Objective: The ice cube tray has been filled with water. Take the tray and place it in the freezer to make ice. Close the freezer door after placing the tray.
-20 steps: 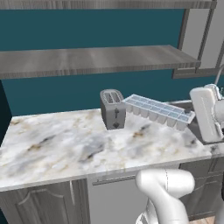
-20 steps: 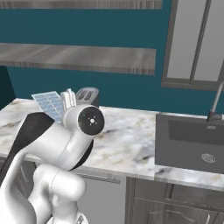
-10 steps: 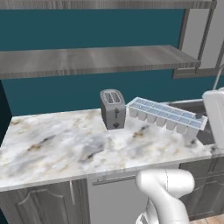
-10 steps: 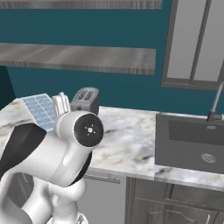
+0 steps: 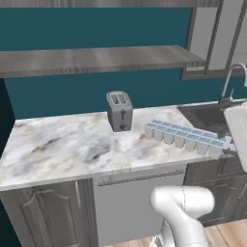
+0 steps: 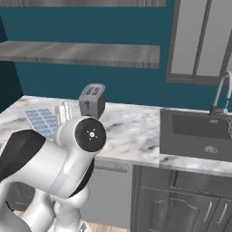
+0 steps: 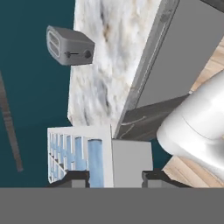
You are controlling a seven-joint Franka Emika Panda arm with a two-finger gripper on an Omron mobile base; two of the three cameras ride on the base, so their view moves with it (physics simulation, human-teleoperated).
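The hand (image 7: 114,176) grips the ice cube tray (image 5: 187,137), apparently lifted clear of the bench (image 5: 72,149); carrying, freezer placement and door closing remain.

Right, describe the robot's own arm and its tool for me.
The arm is glossy white with rounded, tube-like segments and a black section near its left end. One joint ends in a round dark cap with a small pale mark at its centre. The tool has two small dark finger tips. I can see no cables.

A grey two-slot toaster (image 5: 119,111) stands upright on the marble counter (image 5: 62,147), well left of the dark sink (image 6: 199,136).
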